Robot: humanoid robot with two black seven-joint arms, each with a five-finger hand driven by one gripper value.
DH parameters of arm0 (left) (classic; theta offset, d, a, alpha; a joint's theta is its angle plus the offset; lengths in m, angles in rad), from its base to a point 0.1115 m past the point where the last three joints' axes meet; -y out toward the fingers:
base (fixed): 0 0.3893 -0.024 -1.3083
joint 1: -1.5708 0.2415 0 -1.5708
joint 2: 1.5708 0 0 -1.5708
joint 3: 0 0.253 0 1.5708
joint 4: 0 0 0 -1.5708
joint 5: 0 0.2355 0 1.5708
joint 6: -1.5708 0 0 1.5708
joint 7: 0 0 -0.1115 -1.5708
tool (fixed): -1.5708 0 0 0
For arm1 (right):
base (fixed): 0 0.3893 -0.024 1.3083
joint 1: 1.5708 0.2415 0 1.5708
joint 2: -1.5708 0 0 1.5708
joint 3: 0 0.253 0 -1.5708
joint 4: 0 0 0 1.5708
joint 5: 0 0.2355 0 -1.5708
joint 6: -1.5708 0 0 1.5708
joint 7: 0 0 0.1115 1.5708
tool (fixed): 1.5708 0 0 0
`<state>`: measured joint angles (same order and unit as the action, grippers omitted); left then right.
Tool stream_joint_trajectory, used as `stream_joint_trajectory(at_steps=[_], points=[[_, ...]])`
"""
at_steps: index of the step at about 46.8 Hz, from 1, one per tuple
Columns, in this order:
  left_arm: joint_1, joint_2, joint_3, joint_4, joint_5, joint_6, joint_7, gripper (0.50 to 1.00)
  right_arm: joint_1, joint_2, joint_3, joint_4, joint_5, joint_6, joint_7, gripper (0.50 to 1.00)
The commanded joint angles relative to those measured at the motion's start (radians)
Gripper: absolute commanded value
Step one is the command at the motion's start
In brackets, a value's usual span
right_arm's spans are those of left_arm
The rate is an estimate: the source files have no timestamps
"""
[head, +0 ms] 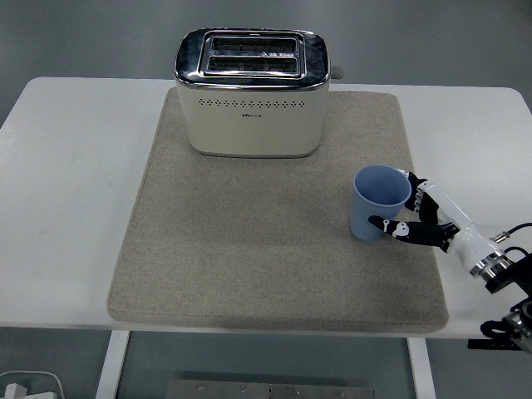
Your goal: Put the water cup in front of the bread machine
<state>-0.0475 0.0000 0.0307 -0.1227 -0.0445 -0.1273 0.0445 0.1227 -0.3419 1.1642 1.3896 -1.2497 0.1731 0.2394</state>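
A light blue water cup point(377, 202) stands upright on the right part of the grey mat point(249, 249), well to the right of and nearer than the toaster. The cream and chrome bread machine point(252, 94) sits at the mat's far edge, its two slots facing up. My right hand point(405, 208) comes in from the lower right and its black-and-white fingers point(391, 227) wrap the cup's right side, thumb at the front, other fingers behind the rim. The left arm does not show.
The mat covers most of the white table point(66, 208), leaving bare strips on both sides. The mat in front of the toaster holds nothing. The table's near edge runs just below the mat.
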Motion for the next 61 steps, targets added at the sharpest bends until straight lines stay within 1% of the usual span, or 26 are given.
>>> stream_joint_trajectory(at_steps=[1,14,27,33,47,61], points=[[0.000,0.000,0.000,0.000,0.000,0.000,0.000,0.996,0.000,0.000,0.000,0.002,0.000,0.002,-0.002,0.500],[0.000,0.000,0.000,0.000,0.000,0.000,0.000,0.999,0.002,0.003,0.009,0.009,0.009,-0.004,-0.002,0.500],[0.000,0.000,0.000,0.000,0.000,0.000,0.000,0.996,0.049,0.018,0.005,0.025,0.012,-0.003,-0.005,0.500],[0.000,0.000,0.000,0.000,0.000,0.000,0.000,0.996,0.087,0.041,-0.003,0.028,0.013,0.002,-0.009,0.500],[0.000,0.000,0.000,0.000,0.000,0.000,0.000,0.999,0.187,0.050,-0.095,0.016,0.001,0.000,-0.009,0.500],[0.001,0.000,0.000,0.000,0.000,0.000,0.000,0.999,0.307,0.106,-0.218,-0.072,-0.005,-0.009,-0.009,0.500]])
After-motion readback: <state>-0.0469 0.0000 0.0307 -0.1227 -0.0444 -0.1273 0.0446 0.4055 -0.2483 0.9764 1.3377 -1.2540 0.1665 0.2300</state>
